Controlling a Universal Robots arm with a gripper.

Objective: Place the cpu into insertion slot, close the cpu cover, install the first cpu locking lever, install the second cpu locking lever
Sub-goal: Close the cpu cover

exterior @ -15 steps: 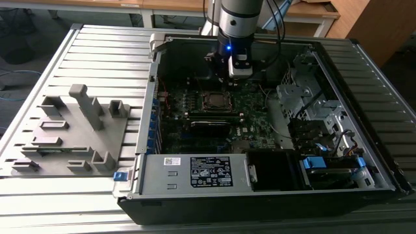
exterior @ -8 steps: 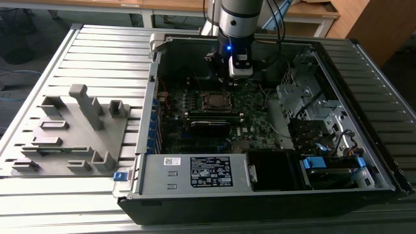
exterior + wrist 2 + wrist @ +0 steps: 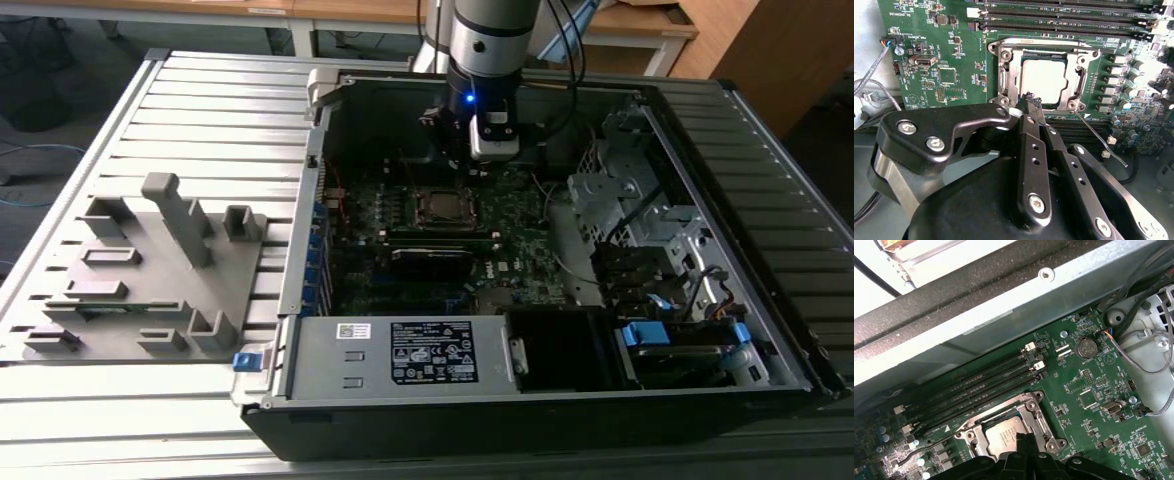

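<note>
The flat silvery-grey square cpu (image 3: 1046,80) lies in the metal-framed square insertion slot (image 3: 1000,65), with the thin silvery cpu cover (image 3: 1077,82) seemingly down over it. The black end effector (image 3: 1031,102), drawn narrow and empty, hovers at the cover's edge. A thin wire lever (image 3: 1099,137) stands free, so levering seems in hand, needing exact contact.

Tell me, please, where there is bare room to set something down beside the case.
The ribbed table is bare between the grey fixture and its far edge, on the exterior view's left. Inside the case, around the claw, it is crowded.
</note>
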